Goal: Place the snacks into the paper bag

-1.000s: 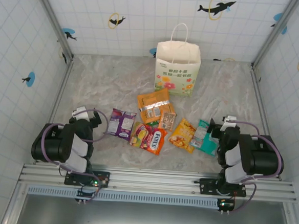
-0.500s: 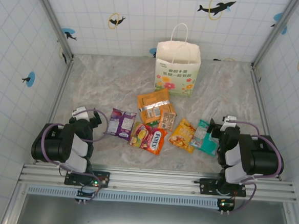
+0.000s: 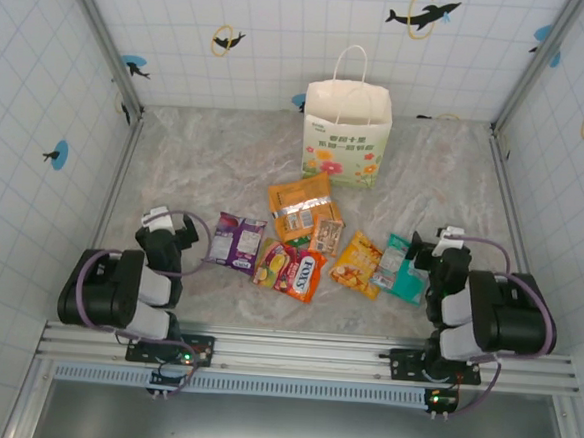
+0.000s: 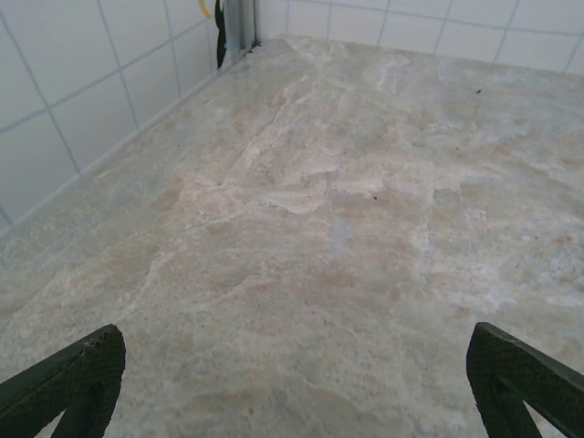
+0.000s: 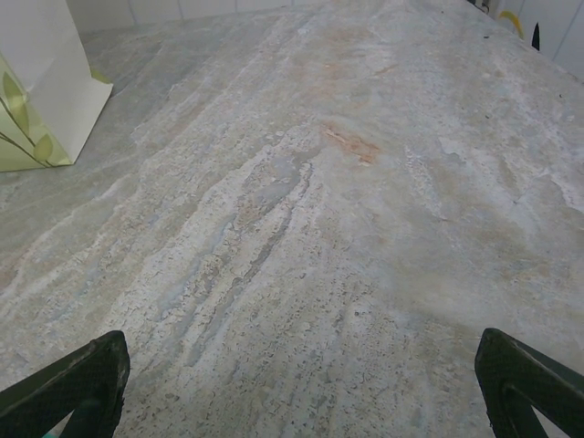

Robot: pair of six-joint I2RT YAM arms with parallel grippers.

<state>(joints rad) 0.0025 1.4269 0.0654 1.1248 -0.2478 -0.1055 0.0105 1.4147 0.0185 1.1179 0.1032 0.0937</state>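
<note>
Six snacks lie in a loose band across the near half of your bench [image 3: 226,164]. From left to right you have the purple packet [image 3: 236,241], the FOX'S packet [image 3: 298,273], the orange packet [image 3: 298,206] with the small tan packet [image 3: 326,234] touching its near edge, the yellow-orange packet [image 3: 357,263], and the teal-white packet [image 3: 399,269].

The paper bag [image 3: 347,133] stands upright by the back wall, mouth up, with the orange packet right up against its base.

Your left gripper [image 3: 168,232] sits near the purple packet, its fingers [image 4: 73,374] spread wide over open marble that runs to the tiled left wall.

Your right gripper [image 3: 436,251] is just beside the teal-white packet, its fingers [image 5: 525,379] spread too. There is clear bench ahead of it, and the bag's corner is at upper left in the right wrist view.
</note>
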